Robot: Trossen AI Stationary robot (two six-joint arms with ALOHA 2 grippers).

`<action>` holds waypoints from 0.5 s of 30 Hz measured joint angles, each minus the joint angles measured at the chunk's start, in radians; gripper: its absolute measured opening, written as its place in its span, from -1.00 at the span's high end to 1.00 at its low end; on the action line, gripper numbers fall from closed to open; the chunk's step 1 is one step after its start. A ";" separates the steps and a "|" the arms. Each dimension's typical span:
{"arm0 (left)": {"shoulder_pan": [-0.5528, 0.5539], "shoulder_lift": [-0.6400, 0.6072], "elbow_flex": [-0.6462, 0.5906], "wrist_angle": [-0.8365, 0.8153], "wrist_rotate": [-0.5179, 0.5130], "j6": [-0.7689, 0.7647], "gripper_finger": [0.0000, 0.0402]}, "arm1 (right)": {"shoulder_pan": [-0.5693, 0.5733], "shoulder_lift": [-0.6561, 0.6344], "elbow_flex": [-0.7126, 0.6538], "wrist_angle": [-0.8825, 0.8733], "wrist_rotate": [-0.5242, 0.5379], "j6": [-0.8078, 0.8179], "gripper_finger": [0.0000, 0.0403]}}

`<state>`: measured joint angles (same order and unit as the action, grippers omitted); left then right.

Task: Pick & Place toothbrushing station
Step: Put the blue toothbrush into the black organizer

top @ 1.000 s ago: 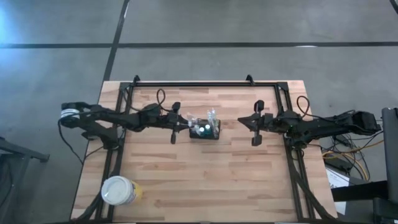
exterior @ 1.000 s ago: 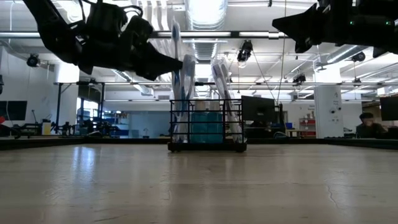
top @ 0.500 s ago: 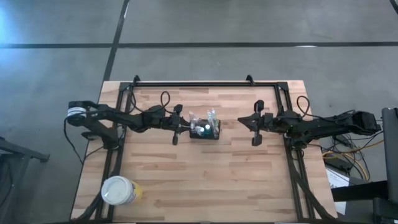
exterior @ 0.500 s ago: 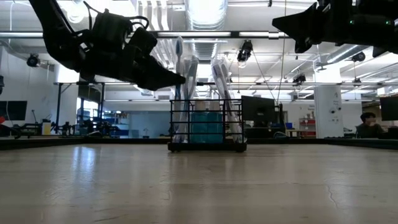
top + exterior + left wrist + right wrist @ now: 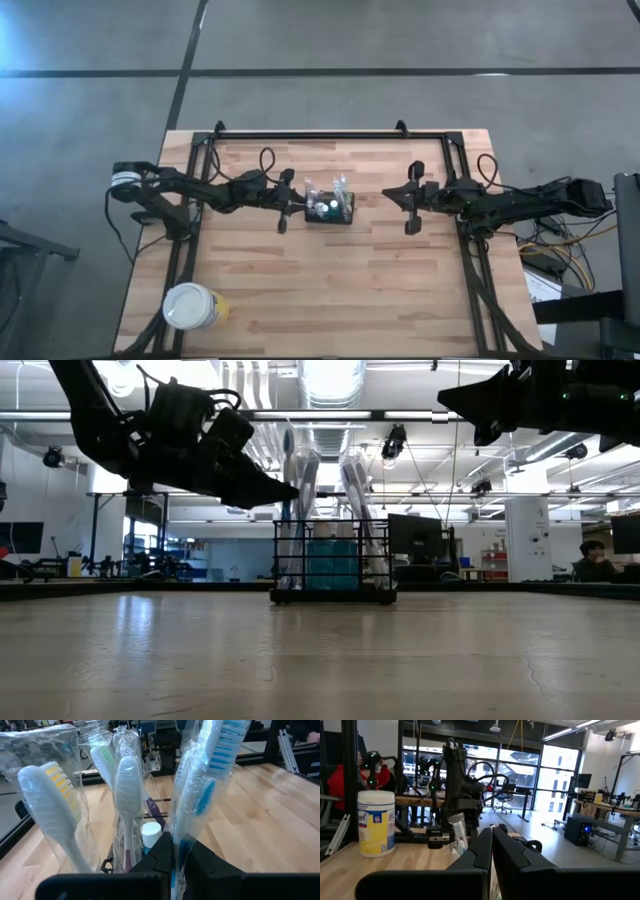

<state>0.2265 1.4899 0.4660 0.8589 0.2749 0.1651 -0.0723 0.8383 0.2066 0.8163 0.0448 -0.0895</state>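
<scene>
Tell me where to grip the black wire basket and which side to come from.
Grip the top rim of the basket at its short left end wall, coming from the left. The wrapped toothbrushes stand upright and crowd the inside, so a descent from above looks blocked. The left gripper is already at that end, shut on a blue toothbrush.

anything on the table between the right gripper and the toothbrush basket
Nothing: in the high view, only bare wood lies between the right gripper and the basket.

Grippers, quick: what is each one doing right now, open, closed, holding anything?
Left gripper: closed on a wrapped blue toothbrush standing in the black wire basket.
Right gripper: closed, holding nothing, raised off to the basket's side.
</scene>
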 joint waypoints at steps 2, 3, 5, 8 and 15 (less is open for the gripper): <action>0.000 0.000 0.000 0.000 0.000 0.000 0.88 | 0.000 0.000 0.000 -0.001 0.000 0.000 0.96; 0.000 0.002 0.000 0.001 0.000 0.000 0.88 | 0.000 0.000 0.000 -0.001 0.000 0.000 0.96; 0.000 0.005 0.000 0.003 0.004 0.000 0.88 | 0.000 0.000 0.000 -0.001 0.000 0.000 0.96; 0.000 0.005 -0.009 0.005 0.013 0.003 0.88 | 0.000 0.000 0.000 -0.005 0.000 0.000 0.96; 0.001 0.003 -0.026 0.004 0.015 -0.005 0.88 | 0.000 0.000 -0.001 -0.005 0.000 0.000 0.96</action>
<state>0.2279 1.4924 0.4399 0.8629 0.2900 0.1597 -0.0723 0.8387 0.2054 0.8116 0.0444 -0.0892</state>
